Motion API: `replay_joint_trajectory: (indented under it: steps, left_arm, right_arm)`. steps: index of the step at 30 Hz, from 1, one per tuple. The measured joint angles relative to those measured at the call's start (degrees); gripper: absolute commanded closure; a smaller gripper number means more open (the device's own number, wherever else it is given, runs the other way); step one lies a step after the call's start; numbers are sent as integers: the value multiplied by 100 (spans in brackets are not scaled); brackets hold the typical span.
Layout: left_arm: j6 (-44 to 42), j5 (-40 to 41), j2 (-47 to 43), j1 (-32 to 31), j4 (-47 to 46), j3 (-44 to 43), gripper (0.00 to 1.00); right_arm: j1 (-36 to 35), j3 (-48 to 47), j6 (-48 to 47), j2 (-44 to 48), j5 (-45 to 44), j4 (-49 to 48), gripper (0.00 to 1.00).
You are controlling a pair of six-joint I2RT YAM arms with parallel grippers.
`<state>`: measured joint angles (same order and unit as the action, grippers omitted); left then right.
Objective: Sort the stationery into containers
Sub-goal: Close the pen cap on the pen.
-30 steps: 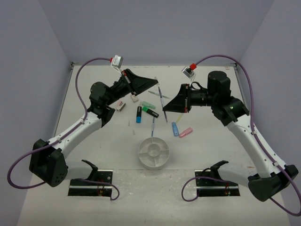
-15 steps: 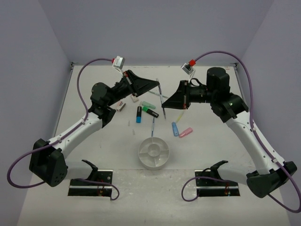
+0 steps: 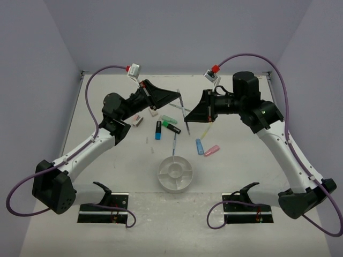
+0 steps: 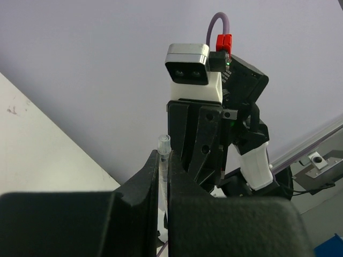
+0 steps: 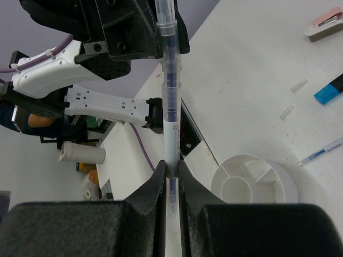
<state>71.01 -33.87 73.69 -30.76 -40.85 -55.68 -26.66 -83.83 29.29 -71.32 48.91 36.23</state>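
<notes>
From above, my left claw (image 3: 176, 95) and my right claw (image 3: 189, 122) face each other above the counter (image 3: 241, 176), and a thin pen (image 3: 183, 107) runs between them. Both claws are closed on it, one at each end. The dish (image 3: 174, 187) sits on the near side of my right claw, toward my bases, well apart from it. The highlighters (image 3: 158, 130) and a loose pen (image 3: 174, 143) lie on the counter between the claws and the dish.

In the left wrist view, my left claw (image 4: 163, 167) is pinched shut on the pale upper end of the pen (image 4: 163, 152), which stands straight up out of the jaws.

In the right wrist view, my right claw (image 5: 171, 170) clamps the pen (image 5: 170, 96) low on its barrel. The barrel rises straight toward the other claw. The dish (image 5: 284, 184) lies just right of and beyond my fingertips, and its wedges look bare.

I judge this to be the first pen mid-handover. The next move calls for one claw to let go, most likely the left, and the right to carry the pen down into a wedge. It is long, so it needs to be laid flat.
</notes>
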Motion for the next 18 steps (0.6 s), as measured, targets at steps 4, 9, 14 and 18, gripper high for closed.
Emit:
replay_joint_trajectory:
  steps: [4,9,14,18]
  left_arm:
    - [-182,-51,-8,5,198,-57,100]
    - [-388,-151,-25,25,371,-167,100]
    - [-473,-198,-52,33,550,-201,100]
    - [-414,-224,-55,33,615,-202,100]
  right_arm:
    - [-4,-150,-113,-102,-2,223,100]
    - [-8,-319,-312,-179,-38,431,100]
    - [-34,-328,-472,-180,-157,526,100]
    - [-34,-324,-522,-179,-240,501,100]
